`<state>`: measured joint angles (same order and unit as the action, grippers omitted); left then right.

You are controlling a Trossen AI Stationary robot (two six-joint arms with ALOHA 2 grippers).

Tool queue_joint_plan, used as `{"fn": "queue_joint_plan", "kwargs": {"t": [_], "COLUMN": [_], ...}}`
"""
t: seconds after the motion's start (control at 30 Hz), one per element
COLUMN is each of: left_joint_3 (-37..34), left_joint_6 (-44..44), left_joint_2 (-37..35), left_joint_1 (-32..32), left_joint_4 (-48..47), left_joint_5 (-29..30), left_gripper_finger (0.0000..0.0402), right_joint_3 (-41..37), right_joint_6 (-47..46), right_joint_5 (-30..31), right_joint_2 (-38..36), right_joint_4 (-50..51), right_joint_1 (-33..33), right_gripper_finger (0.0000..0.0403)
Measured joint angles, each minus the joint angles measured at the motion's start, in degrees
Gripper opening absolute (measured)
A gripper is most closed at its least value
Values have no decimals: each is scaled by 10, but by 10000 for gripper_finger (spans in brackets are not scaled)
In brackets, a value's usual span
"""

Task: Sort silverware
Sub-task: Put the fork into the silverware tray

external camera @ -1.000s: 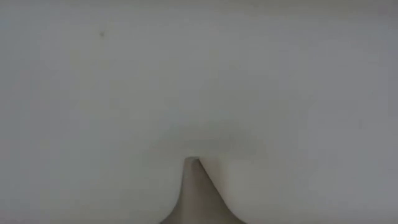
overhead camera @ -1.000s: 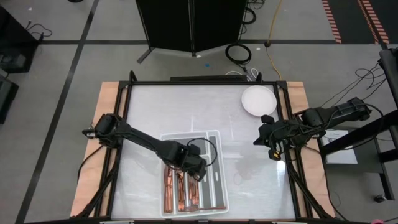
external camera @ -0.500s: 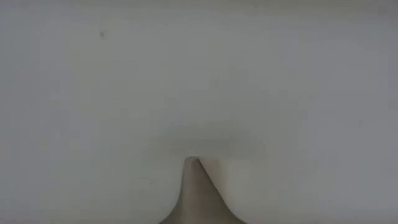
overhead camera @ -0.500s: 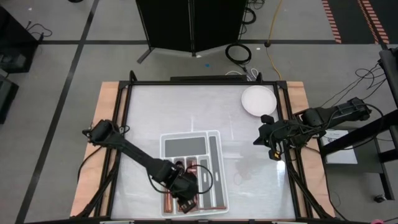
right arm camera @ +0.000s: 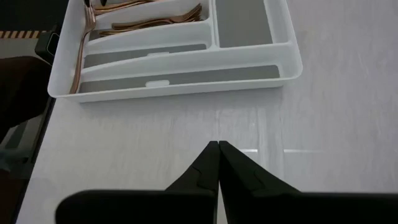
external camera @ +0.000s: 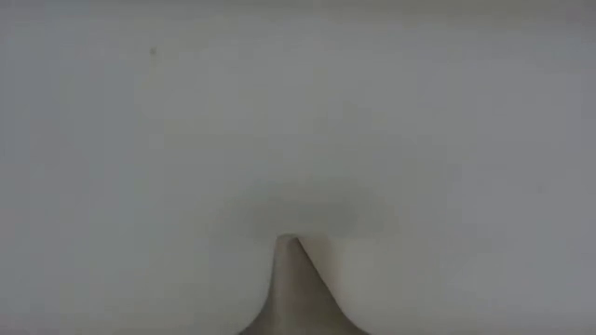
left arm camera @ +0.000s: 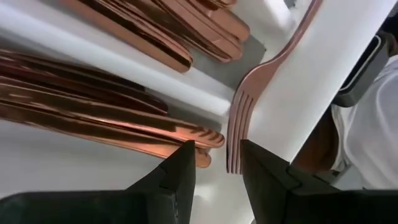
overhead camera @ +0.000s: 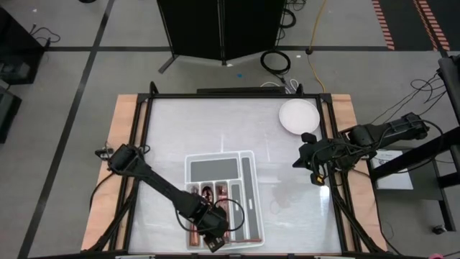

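Observation:
The silverware is copper-coloured forks, knives and spoons [left arm camera: 99,106] lying in the long compartments of a white divided tray [overhead camera: 248,180] near the table's front. One fork [left arm camera: 249,93] lies along the tray's near rim [right arm camera: 78,56]. My left gripper [left arm camera: 217,171] is open low over the tray's near end [overhead camera: 213,236]. Its fingertips stand on either side of that fork's tines [left arm camera: 234,140], with a gap showing. My right gripper [right arm camera: 217,149] hangs shut above the table's right side [overhead camera: 305,162], holding nothing. The low view shows a pale surface with a brownish cone-shaped thing at the bottom middle.
A round white plate [overhead camera: 298,115] sits at the table's far right corner. The tray's far wide compartment [overhead camera: 214,169] and right narrow slot [right arm camera: 180,78] show grey bottoms. Bare table [right arm camera: 186,124] lies between the tray and my right gripper.
My left gripper has moved toward the table's near edge along the tray and sunk lower. It has also turned at the wrist. It now stands over the tray's near end instead of its middle. Its fingers stay open. The right arm has kept still.

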<state>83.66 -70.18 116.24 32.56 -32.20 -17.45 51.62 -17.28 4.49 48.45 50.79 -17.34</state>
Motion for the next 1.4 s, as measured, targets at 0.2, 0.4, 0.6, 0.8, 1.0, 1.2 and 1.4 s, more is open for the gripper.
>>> {"fn": "queue_joint_plan", "kwargs": {"t": [0.2,0.4,0.6,0.8,1.0,1.2,1.4], "left_joint_3": [0,0,1,1,0,0,0], "left_joint_6": [0,1,-2,0,31,62,106], "left_joint_2": [0,8,19,20,22,12,-42], "left_joint_1": [2,4,3,0,0,-4,-17], "left_joint_4": [6,41,54,62,58,42,-38], "left_joint_5": [0,-36,-61,-67,-66,-64,-44], "left_gripper_finger": [125,125,125,92,10,4,1], "right_joint_3": [0,0,0,0,0,0,0], "right_joint_6": [-1,-3,-3,-3,-5,-5,-5], "right_joint_5": [0,-1,-1,-1,-1,-1,-1], "right_joint_2": [0,0,0,0,0,0,0], "right_joint_4": [-1,-1,-2,-2,-2,-2,-2], "right_joint_1": [0,0,0,0,0,0,0], "right_gripper_finger": [0,0,0,0,0,0,0]}}
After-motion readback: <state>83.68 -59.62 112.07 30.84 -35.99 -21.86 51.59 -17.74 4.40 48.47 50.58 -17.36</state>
